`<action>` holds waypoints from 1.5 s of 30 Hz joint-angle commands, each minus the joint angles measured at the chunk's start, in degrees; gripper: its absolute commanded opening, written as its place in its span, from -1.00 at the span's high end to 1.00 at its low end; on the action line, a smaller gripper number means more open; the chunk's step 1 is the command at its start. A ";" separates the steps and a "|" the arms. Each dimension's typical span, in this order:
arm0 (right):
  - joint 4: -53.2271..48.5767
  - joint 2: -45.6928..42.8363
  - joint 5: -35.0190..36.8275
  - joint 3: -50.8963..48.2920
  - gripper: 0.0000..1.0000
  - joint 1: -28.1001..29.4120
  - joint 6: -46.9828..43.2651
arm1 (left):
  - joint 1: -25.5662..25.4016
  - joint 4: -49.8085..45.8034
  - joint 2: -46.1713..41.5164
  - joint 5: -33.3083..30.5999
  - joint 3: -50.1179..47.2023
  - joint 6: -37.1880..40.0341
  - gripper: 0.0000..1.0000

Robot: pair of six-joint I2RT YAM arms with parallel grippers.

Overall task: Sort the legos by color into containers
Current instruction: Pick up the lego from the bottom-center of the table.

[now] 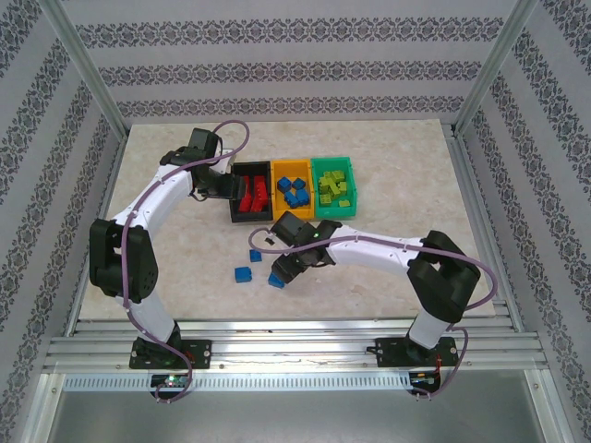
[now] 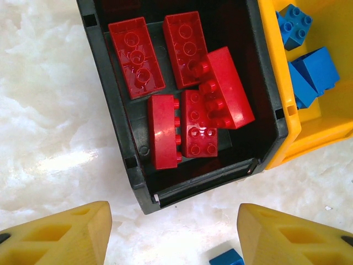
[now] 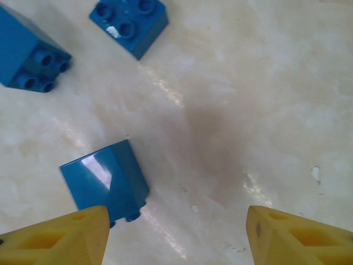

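A glossy blue brick (image 3: 103, 185) lies on its side; the right gripper (image 3: 176, 216) and left gripper (image 2: 174, 210) are partly open, empty.

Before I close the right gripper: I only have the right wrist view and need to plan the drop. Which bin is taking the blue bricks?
Observer: The orange-yellow bin, the middle one of three in a row, already holds blue bricks.
Operator: Is the left arm near it?
Observer: The left gripper hangs open by the short end of the black bin, which is next to the orange-yellow bin and holds red bricks.
Operator: What sits on the other side of the orange-yellow bin?
Observer: The green bin, with lime green bricks in it.
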 commanded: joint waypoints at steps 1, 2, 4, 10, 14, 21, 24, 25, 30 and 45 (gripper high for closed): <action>0.32 -1.42 -0.96 -2.07 -0.34 1.10 0.46 | 0.44 -1.69 -1.17 -0.51 0.04 1.19 -0.24; 0.48 -1.41 -1.47 -2.17 -0.34 1.53 0.11 | 0.47 -1.68 -1.25 -0.57 0.00 1.19 -0.24; -0.16 -1.14 -1.35 -1.75 -0.35 2.79 -0.86 | 0.44 -1.49 -1.27 -0.58 0.01 1.19 -0.24; 1.13 0.45 -1.62 -1.82 -0.35 4.29 -1.48 | 0.44 -1.77 -0.82 -0.96 0.09 1.22 -0.24; 1.65 2.14 -0.99 -1.11 -0.35 5.09 -1.90 | 0.44 -1.77 -0.77 -0.77 -0.01 1.27 -0.24; 2.03 5.42 -0.58 1.49 -0.36 5.62 -1.93 | 0.44 -1.68 -0.91 -0.21 -0.01 1.10 -0.24; 1.74 7.68 -1.53 3.72 -0.35 5.68 -1.81 | 0.44 -1.77 -0.89 -0.22 0.10 1.12 -0.24; 2.15 8.22 -1.63 3.96 -0.35 5.70 -1.77 | 0.44 -1.71 -0.91 -0.09 0.13 1.10 -0.24; 2.41 10.56 -3.29 5.09 -0.13 5.79 -1.91 | 0.45 -1.77 -1.01 -0.64 0.05 1.21 -0.24; 2.38 9.58 -2.88 5.81 0.32 5.53 -2.47 | 0.44 -1.81 -0.67 0.06 0.25 1.19 -0.24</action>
